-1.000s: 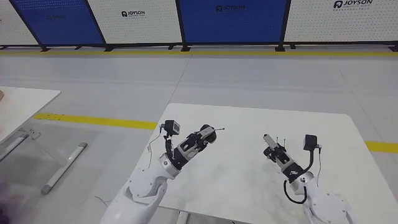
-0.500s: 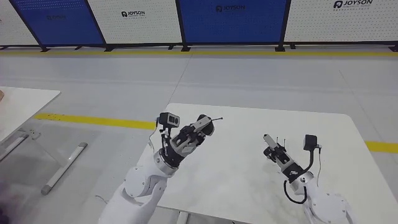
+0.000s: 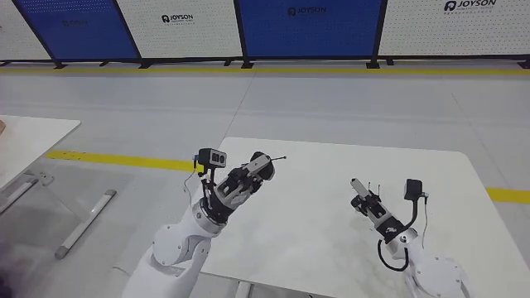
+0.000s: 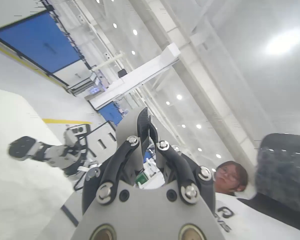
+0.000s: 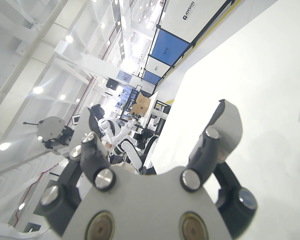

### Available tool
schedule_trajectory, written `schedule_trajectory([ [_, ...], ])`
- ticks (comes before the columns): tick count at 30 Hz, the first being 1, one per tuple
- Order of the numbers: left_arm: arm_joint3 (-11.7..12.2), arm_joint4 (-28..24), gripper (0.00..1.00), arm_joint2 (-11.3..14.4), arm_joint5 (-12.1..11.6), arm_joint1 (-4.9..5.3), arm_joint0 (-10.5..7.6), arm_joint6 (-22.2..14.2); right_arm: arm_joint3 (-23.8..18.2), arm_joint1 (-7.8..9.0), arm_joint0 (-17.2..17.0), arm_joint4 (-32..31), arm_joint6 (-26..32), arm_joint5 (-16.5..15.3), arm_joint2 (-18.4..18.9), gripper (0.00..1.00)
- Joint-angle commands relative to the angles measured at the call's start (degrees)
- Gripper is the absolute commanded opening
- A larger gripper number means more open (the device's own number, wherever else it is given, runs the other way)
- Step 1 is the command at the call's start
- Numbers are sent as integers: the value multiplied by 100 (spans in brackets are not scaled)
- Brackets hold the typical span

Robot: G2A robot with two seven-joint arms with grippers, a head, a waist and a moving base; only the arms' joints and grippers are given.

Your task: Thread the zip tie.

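Counter point(image 3: 315, 215): white matte top, and both far corners are rounded. Its near edge runs out of the top view. It stands on a pale grey floor point(image 3: 248, 108). A yellow floor line point(image 3: 124, 161) meets the counter's left side and shows again past its right edge. In the right wrist view the top point(image 5: 265, 76) is plain and even, with one rounded corner visible. In the left wrist view the same white surface point(image 4: 20, 188) shows a curved far edge.

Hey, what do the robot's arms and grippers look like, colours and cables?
The left arm and right arm have smooth white shells, turning black and grey at the wrists. The left wrist camera and right wrist camera are small black boxes with pale grey cables. The left gripper and right gripper are grey metal plates with black link bars, silver screws and ribbed black pads.
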Motion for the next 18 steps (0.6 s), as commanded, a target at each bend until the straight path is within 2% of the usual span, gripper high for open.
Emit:
schedule_trajectory([
  [1,269,608,0,214,0,-21,-73,166,0,0,0,0,0,0,0,100],
  [3,571,1066,0,419,0,-40,-171,313,0,0,0,0,0,0,0,100],
  [5,892,1293,0,582,20,-49,-220,345,0,0,0,0,0,0,0,100],
  [7,1222,1378,0,690,160,-51,-334,331,0,0,0,0,0,0,0,100],
  [10,1572,1624,0,763,186,-37,-445,236,0,0,0,0,0,0,0,100],
  [12,1699,1804,0,766,236,-18,-481,152,0,0,0,0,0,0,0,100],
  [14,1786,2024,0,756,405,2,-508,157,0,0,0,0,0,0,0,100],
  [15,1779,1802,0,757,496,-10,-521,273,0,0,0,0,0,0,0,100],
  [18,1779,1802,0,757,496,-10,-521,273,0,0,0,0,0,0,0,100],
])
